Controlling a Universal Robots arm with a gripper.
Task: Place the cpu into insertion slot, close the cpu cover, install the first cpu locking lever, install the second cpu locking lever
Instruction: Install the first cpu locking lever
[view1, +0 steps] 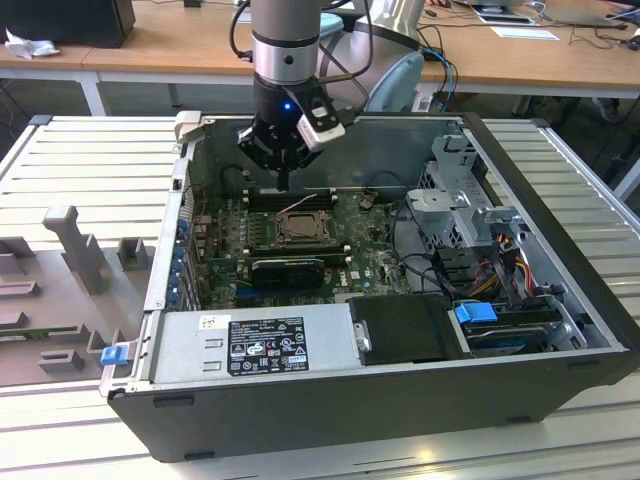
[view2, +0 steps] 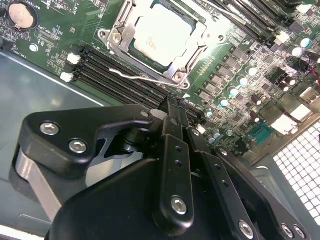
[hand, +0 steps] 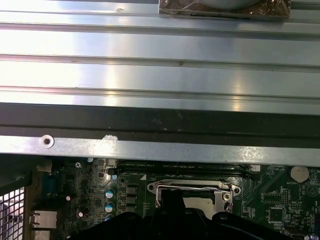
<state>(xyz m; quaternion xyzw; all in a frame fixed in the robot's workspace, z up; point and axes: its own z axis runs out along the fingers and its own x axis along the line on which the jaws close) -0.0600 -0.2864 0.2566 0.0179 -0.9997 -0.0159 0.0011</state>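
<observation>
The cpu (view2: 162, 34) lies in the insertion slot (view1: 300, 229) on the green motherboard, its pale metal face showing through the cut-out of the cpu cover (view2: 116, 39). The silver cover lies flat over the chip. A thin wire locking lever (view2: 142, 77) runs along the socket edge beside the memory slots. My gripper (view1: 285, 182) hangs just above the board behind the socket, over the memory slots, fingers pressed together with nothing between them. Its tip (view2: 172, 104) sits close to that lever. In the first wrist view the gripper (hand: 172, 196) overlaps the socket frame (hand: 220, 189).
The motherboard sits in an open black computer case (view1: 400, 420) on a ribbed metal table. A silver power supply (view1: 250, 345) lies along the near wall and a drive cage with cables (view1: 470, 215) at the exterior view's right. Long black memory slots (view2: 120, 75) flank the socket.
</observation>
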